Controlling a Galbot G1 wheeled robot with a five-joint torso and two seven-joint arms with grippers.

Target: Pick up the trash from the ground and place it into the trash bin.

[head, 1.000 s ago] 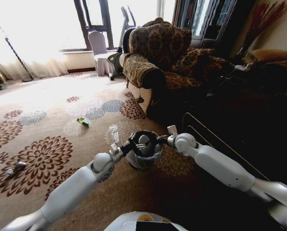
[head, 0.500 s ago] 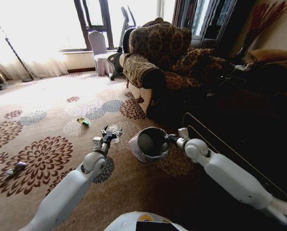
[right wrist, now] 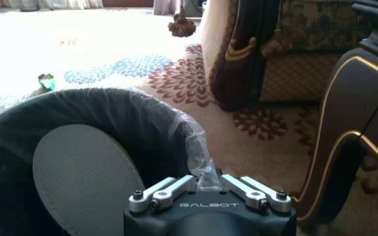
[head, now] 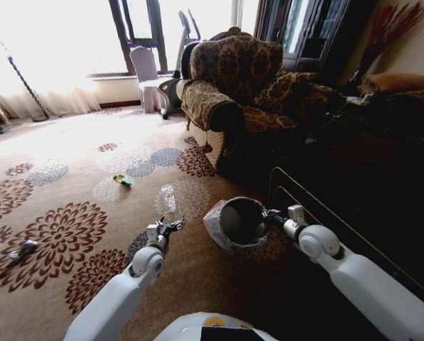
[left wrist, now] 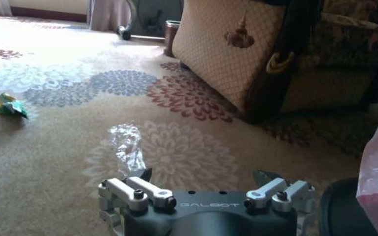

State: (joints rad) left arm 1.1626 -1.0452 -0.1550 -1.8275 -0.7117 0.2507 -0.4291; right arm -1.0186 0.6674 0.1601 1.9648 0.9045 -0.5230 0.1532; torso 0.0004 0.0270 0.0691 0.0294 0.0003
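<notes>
Right claw (head: pixel 268 215) clamps tilted trash bin (head: pixel 229 238) by liner rim (likely slip); left claw (head: pixel 167 227), spread and empty, above 1 clear wrapper (head: pixel 169 197).

A home living room: flowered carpet (head: pixel 69 227), patterned armchair (head: pixel 233 85) at the far side, curtained window (head: pixel 48 42) far left, dark cabinet (head: pixel 304 28) far right.

The left hand (head: pixel 170 226) has pulled away from the bin (head: pixel 241 224) and lowered with fingers apart, while the right hand (head: pixel 270 214), clamped on the rim, has carried the bin rightward and nearer.
</notes>
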